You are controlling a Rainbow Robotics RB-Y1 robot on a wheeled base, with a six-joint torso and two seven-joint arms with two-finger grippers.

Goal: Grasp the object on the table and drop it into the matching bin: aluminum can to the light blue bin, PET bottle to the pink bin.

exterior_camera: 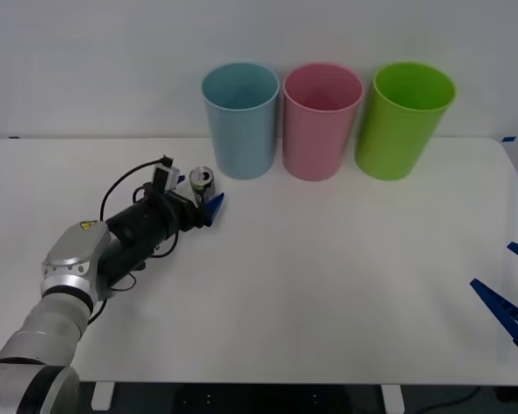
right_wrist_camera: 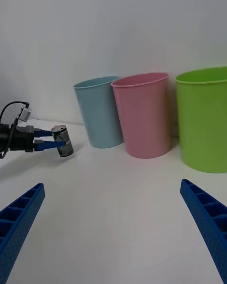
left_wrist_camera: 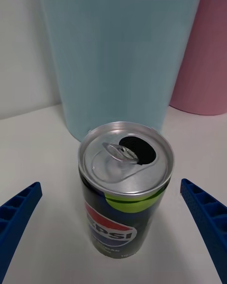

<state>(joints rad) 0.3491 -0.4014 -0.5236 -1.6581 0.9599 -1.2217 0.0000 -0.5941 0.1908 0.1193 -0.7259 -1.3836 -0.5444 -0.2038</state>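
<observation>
The big white worktop holds three tall bins in a row at the back: the light blue bin at about 11 o'clock, the pink bin just beside it at 12 o'clock, and a lime green bin at 1 o'clock. From the front, I can see down into all three and nothing shows inside them. The little aluminum can stands upright on the worktop, just in front of the light blue bin and a bit to its 8 o'clock side. Its top has a hole where it was opened. The left tool is around the can, with its blue fingers spread apart on each side and not squeezing yet. I think the next job is to close gently on the middle of the can, keep it straight up so it does not tip, then lift it high over the blue rim. The right tool waits released at 4 o'clock, far from the can.
</observation>
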